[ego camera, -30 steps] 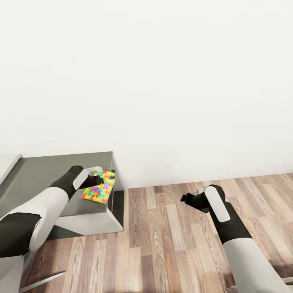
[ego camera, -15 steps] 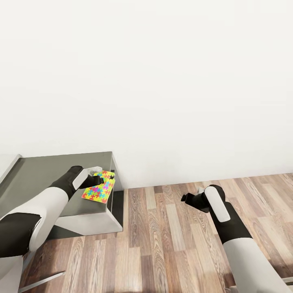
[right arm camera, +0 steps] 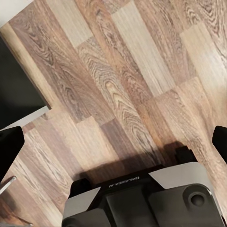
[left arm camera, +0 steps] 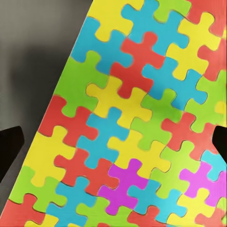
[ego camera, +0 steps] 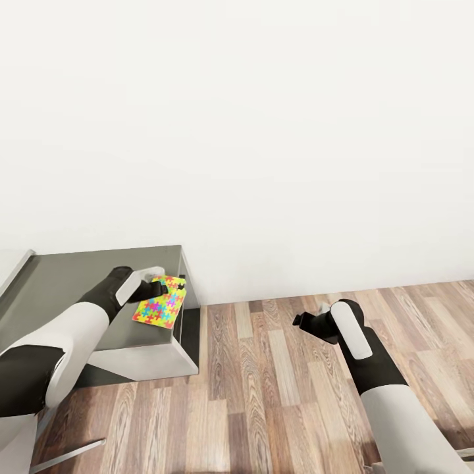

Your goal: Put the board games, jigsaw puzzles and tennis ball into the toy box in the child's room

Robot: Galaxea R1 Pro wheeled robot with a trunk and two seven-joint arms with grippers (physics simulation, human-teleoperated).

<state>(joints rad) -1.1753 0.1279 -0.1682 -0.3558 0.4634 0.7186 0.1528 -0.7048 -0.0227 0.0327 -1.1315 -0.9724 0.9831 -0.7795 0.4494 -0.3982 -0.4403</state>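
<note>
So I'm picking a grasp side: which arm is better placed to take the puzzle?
Left. Its claw hangs open right over the puzzle on the table; the right claw is out over the floor.

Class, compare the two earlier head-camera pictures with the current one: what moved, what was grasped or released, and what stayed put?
Almost nothing changed. The left gripper shifted very slightly over the jigsaw puzzle, which kept its place near the corner of the dark-grey table section. Nothing was taken hold of or let go. The right gripper stayed over the wooden floor.
</note>
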